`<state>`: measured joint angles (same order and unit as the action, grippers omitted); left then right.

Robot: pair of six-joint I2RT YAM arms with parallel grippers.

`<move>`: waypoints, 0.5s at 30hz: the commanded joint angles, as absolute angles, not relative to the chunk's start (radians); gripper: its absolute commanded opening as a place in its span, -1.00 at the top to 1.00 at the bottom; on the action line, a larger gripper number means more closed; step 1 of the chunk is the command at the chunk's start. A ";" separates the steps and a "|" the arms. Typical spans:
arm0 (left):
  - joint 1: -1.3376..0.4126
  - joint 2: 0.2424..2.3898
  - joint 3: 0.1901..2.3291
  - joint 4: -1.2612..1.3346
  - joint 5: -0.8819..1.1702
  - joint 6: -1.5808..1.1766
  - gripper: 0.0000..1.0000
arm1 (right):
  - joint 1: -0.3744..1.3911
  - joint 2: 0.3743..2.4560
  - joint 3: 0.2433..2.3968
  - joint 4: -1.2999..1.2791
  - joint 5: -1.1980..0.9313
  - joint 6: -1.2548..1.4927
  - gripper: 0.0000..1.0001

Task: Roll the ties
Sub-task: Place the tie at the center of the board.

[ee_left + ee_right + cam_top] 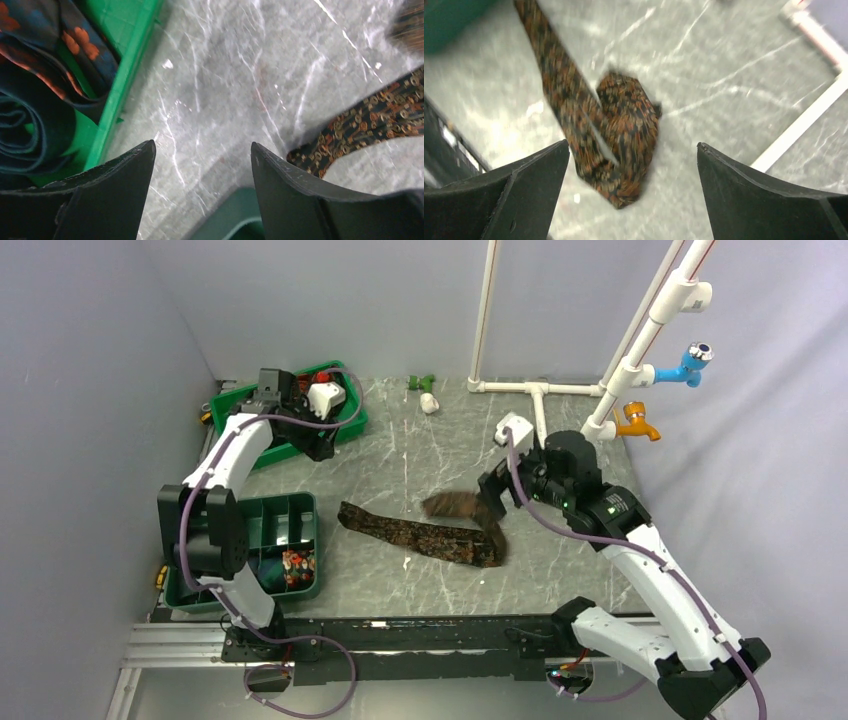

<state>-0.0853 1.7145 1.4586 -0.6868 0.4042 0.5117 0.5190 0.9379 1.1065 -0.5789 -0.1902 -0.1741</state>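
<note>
Now the dark brown tie with orange speckles [420, 537] is lying on the grey marbled table [400, 450], near its middle, between the two arms. Its long part is stretching flat toward the left, and at its right end the cloth is folding back over itself into a loose lump; in the right wrist view this lump is looking a little blurred. The right gripper [633, 144] is hanging well above that folded end, its fingers are standing wide apart, and nothing is being pinched between them. The left gripper [202, 147] is hovering at the edge of the far bright green tray [130, 70], with its fingers also spreading apart and holding nothing; the table surface is showing between them. Inside that tray a black tie with red-orange print [75, 45] is lying beside a rolled navy-teal tie [30, 130]. The near dark green tray [290, 500], with compartments, is sitting beside the left arm.
</note>
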 commanded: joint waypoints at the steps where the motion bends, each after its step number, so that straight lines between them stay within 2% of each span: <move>1: -0.078 1.614 1.410 -0.726 0.500 0.555 -0.52 | 0.519 0.930 1.120 -0.831 -0.244 -0.382 -0.99; 3: -0.081 1.592 1.391 -0.763 0.564 0.590 -0.53 | 0.518 0.979 1.138 -0.869 -0.255 -0.410 -0.96; 8: -0.140 1.499 1.248 -0.790 0.658 0.720 -0.52 | 0.517 1.129 1.158 -0.835 -0.299 -0.413 -0.64; 11: -0.215 1.439 1.117 -0.767 0.648 0.800 -0.51 | 0.514 1.267 1.200 -0.829 -0.324 -0.394 -0.42; 15: -0.349 1.351 0.947 -0.655 0.543 0.887 -0.50 | 0.514 1.391 1.218 -0.746 -0.366 -0.359 -0.38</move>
<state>-0.2512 1.4315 1.0573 -0.7334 0.5777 0.7513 0.5175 1.3197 1.1675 -0.8127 -0.3038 -0.3817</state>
